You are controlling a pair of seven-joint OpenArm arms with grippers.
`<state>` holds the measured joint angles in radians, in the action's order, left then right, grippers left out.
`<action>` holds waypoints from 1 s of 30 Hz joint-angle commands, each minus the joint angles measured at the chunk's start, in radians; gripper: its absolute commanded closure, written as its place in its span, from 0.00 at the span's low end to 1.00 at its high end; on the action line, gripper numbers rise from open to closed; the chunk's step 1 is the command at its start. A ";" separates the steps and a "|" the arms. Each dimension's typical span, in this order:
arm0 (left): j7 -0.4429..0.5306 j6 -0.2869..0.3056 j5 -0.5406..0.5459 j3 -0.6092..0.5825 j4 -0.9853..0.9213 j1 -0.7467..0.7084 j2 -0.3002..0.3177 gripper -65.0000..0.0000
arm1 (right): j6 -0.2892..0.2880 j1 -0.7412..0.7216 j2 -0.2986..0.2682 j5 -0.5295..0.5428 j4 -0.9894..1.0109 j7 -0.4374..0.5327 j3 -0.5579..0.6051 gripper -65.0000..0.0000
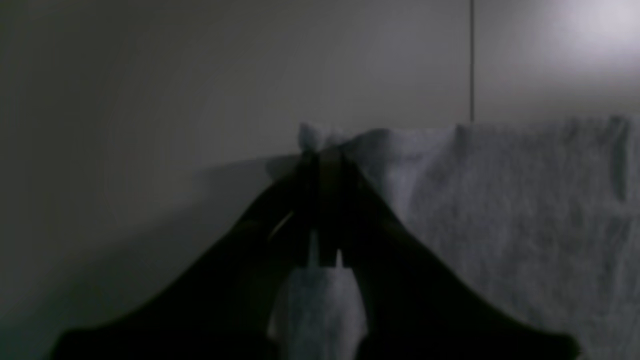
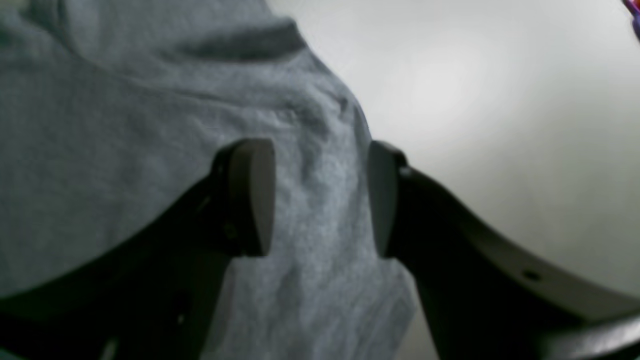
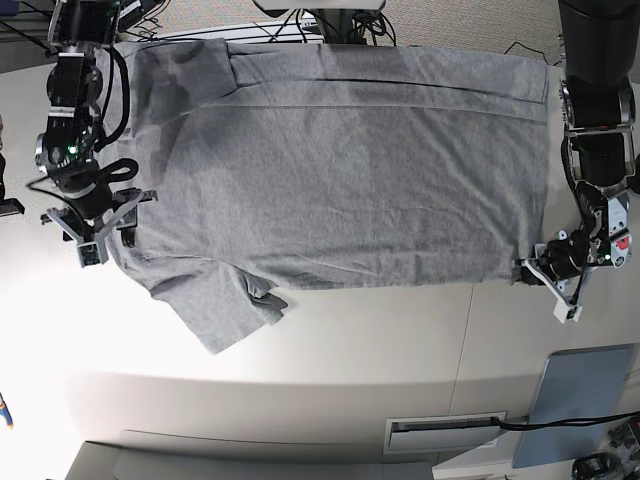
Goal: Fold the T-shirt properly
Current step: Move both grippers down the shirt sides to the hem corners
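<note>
While lying flat, T-shirt (image 3: 340,170) long axis crosswise, neck toward right claw (image 3: 112,232).

T-shirt (image 3: 340,170): soft heather-grey knit cloth, matt, with a fine fuzzy nap and shallow wrinkles. My right gripper (image 2: 320,197): matt black plastic, its flat pads (image 2: 252,195) a smoother dull grey. My left gripper (image 1: 320,165): dark matt plastic, pinching cloth. Table (image 3: 330,350): smooth off-white surface, faint sheen. Panel (image 3: 580,395): smooth light-blue, flat finish.
</note>
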<state>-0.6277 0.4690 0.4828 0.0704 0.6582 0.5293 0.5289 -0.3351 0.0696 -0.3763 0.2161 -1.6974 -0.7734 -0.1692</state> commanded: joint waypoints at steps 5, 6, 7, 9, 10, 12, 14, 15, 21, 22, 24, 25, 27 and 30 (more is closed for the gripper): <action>0.015 0.008 0.008 0.005 0.013 0.010 0.019 1.00 | -0.028 -0.238 -0.018 0.000 0.226 0.000 0.077 0.55; 0.015 0.007 0.008 0.005 0.013 0.005 0.019 1.00 | -0.027 -0.297 -0.017 0.000 0.286 -0.008 0.108 0.55; 0.015 0.007 0.008 0.005 0.013 0.001 0.019 1.00 | -0.027 -0.356 -0.017 -0.001 0.349 -0.018 0.141 0.55; 0.014 0.007 0.007 0.005 0.013 -0.002 0.018 1.00 | -0.026 -0.471 -0.017 -0.009 0.486 -0.029 0.207 0.55; 0.011 0.008 0.008 0.005 0.013 -0.003 0.019 1.00 | -0.026 -0.526 -0.017 -0.011 0.558 -0.029 0.238 0.55; 0.005 0.008 0.008 0.005 0.013 -0.003 0.019 1.00 | -0.026 -0.628 -0.017 -0.011 0.701 -0.027 0.294 0.55; -0.002 0.007 0.008 0.005 0.013 -0.003 0.019 1.00 | -0.027 -0.715 -0.017 -0.011 0.840 -0.021 0.344 0.55; -0.002 0.007 0.008 0.005 0.013 -0.003 0.019 1.00 | -0.027 -0.753 -0.017 -0.011 0.907 -0.014 0.366 0.55; 0.000 0.008 0.008 0.005 0.013 -0.003 0.019 1.00 | -0.138 -0.883 -0.008 0.000 1.215 0.088 0.470 0.55; 0.000 0.007 0.008 0.005 0.013 -0.003 0.019 1.00 | -0.149 -0.892 -0.003 0.002 1.244 0.086 0.478 0.55; 0.000 0.007 0.008 0.005 0.013 -0.003 0.019 1.00 | -0.161 -0.890 0.004 0.002 1.268 0.077 0.481 0.55; 0.000 0.006 0.008 0.005 0.013 -0.003 0.019 1.00 | -0.163 -0.883 0.005 0.001 1.268 0.068 0.481 0.55; 0.000 -0.001 0.008 0.005 0.013 -0.003 0.019 1.00 | -0.164 -0.873 0.005 0.001 1.268 0.058 0.481 0.56; 0.000 0.000 0.008 0.005 0.013 -0.003 0.019 1.00 | -0.190 -0.864 0.005 0.000 1.268 0.027 0.481 0.74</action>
<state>-0.6308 0.4686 0.4877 0.0731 0.6605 0.5018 0.5293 -0.5167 -0.7864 -0.3676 0.2344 -0.4282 -0.6933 0.3099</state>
